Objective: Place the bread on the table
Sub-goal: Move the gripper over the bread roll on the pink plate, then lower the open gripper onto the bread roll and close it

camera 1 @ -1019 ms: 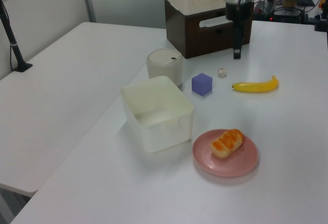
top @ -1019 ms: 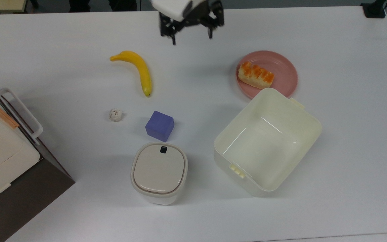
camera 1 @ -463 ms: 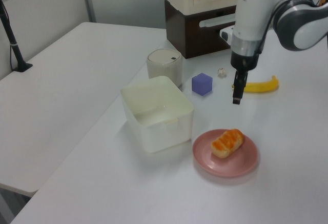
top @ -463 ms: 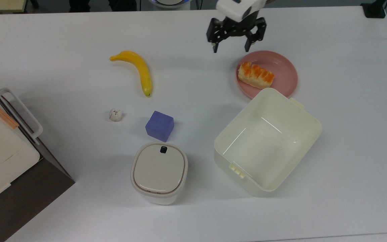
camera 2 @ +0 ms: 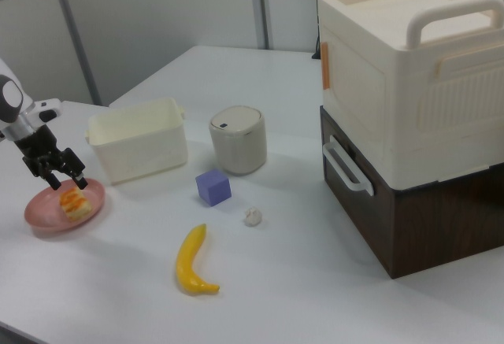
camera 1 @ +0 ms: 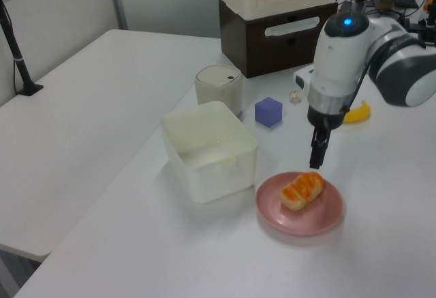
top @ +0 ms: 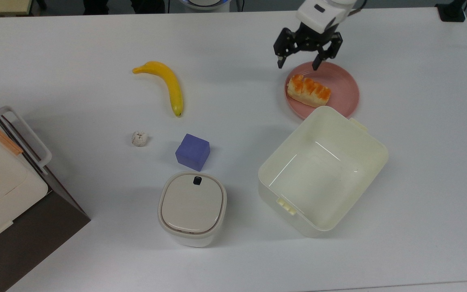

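The bread (top: 309,91) lies on the pink plate (top: 345,87), toward the top view's left side of it, with its glazed ridges facing up; nothing grips it. The hand (top: 298,64) hangs just above the plate's far edge in the top view, released, its 2 fingers (top: 280,61) spread apart and pointing down, clear of the bread. In the left view the hand (camera 1: 317,161) hovers right over the roll's upper end. The plate sits on the white tabletop (top: 237,259), touching or almost touching an open cream bin (top: 322,170). Farther toward the top view's left are a banana (top: 168,85), a purple cube (top: 193,151), a small whitish ball (top: 139,138) and a lidded round canister (top: 192,207).
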Tool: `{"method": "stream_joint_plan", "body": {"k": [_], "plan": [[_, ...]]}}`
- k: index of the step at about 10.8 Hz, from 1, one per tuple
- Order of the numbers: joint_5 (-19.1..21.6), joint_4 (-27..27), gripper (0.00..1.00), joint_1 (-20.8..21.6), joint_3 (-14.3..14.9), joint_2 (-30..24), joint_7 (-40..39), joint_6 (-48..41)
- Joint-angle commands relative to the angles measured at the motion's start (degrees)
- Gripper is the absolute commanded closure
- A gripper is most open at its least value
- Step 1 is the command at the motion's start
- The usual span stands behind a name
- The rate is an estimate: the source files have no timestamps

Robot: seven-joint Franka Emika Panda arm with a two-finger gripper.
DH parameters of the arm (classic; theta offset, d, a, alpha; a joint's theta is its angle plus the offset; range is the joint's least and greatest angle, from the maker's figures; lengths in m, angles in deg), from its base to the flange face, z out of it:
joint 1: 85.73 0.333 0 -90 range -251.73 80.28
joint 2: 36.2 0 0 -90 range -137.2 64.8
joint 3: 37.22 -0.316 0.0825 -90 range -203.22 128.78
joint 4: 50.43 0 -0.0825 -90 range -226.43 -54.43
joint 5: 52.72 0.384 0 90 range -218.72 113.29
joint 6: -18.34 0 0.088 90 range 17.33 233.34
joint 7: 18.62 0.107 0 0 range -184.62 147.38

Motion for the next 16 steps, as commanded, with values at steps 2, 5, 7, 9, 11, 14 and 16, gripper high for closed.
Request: {"method": "stream_joint_plan", "body": {"k": [2, 5, 7, 9, 11, 14, 16], "plan": [[-4.61, 3.9, 0.0, 2.11, -1.62, 6.35, 4.17, 1.61], [-4.96, 4.09, 0.0, 2.73, -2.77, 7.78, 3.73, 1.79], [-4.87, 5.23, 0.0, 2.47, -2.86, 9.18, 3.64, 1.7], [-4.79, 6.02, 0.0, 1.94, -2.77, 10.5, 3.11, 1.7], [-4.79, 7.16, 0.11, 1.76, -2.77, 11.47, 3.11, 1.61], [-4.7, 8.05, 1.0, 1.41, -2.77, 11.73, 3.03, 1.26], [-4.79, 7.96, 1.0, 1.41, -2.77, 11.73, 0.49, 0.82]]}}
